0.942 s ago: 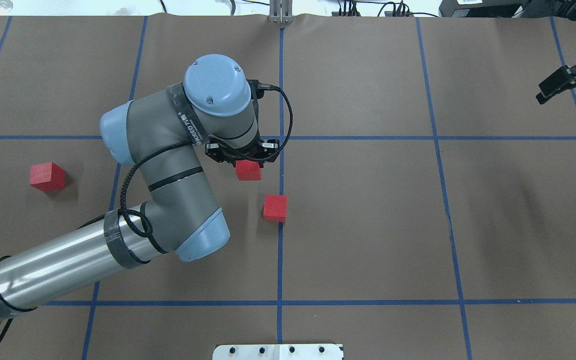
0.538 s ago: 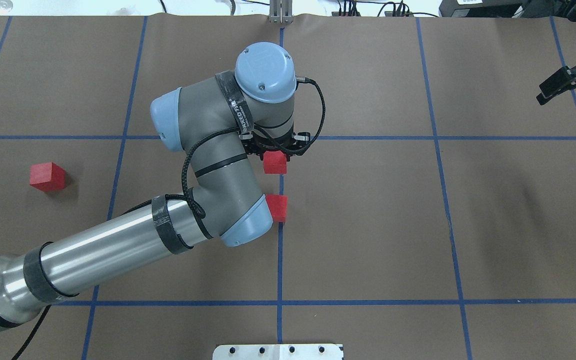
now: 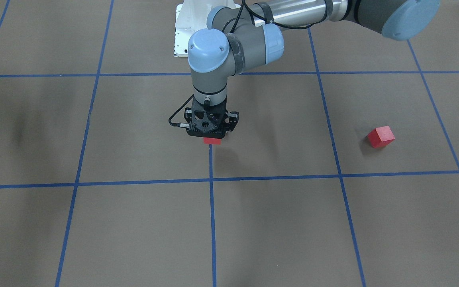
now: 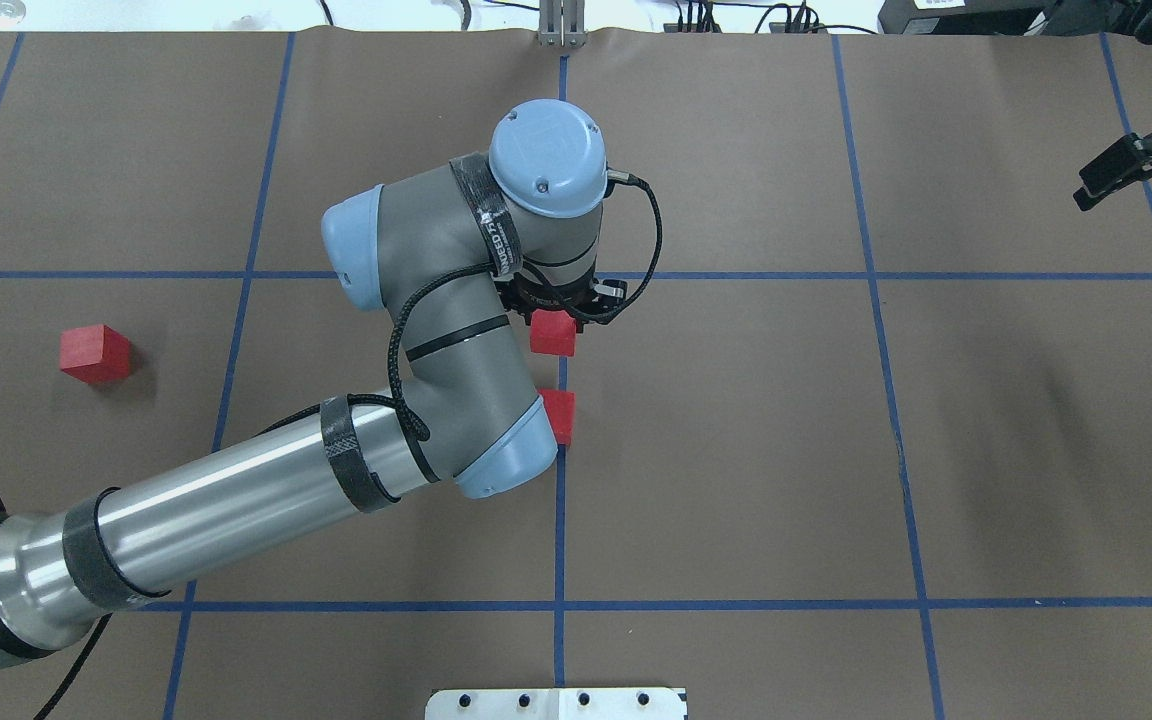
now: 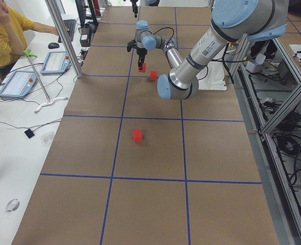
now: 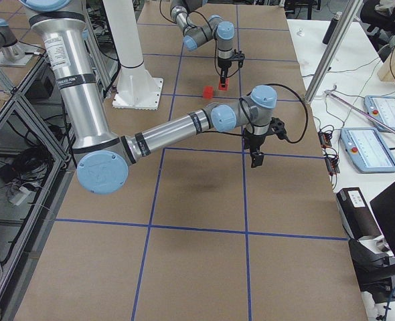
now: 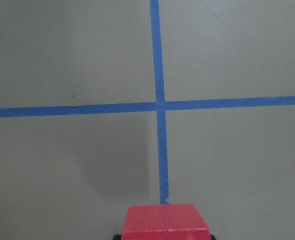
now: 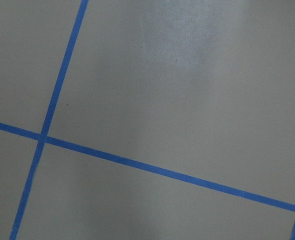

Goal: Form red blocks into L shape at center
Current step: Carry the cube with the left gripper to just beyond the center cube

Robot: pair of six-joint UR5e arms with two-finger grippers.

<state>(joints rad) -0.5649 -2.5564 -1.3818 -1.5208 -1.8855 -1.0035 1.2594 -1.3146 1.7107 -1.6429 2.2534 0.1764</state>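
Shifted rightward, my left claw (image 4: 556, 315) now pinches a red block (image 4: 552, 338) over the center line (image 4: 560, 520). A second red block (image 4: 560, 418) rests nearby, apart.

You have 3 red blocks in view. The gripped block (image 4: 553, 335) hangs in the left hand (image 4: 558, 318) over the center line (image 4: 559, 520). The resting block (image 4: 561, 418) sits on the tabletop (image 4: 736, 450), on that line. The stray block (image 4: 94, 353) lies well away from the line, on the left arm's side.

You have 2 arms and 2 hands. The left arm (image 4: 236, 500) reaches the line, and the right hand (image 4: 1096, 180) hangs far off it.

Count 7 blue tape lines in the overhead view, 5 running away from the robot and 2 crossing them.

There is 1 white base plate (image 4: 556, 703) at the robot's end of the line, and 1 operator (image 5: 5, 35) in yellow.
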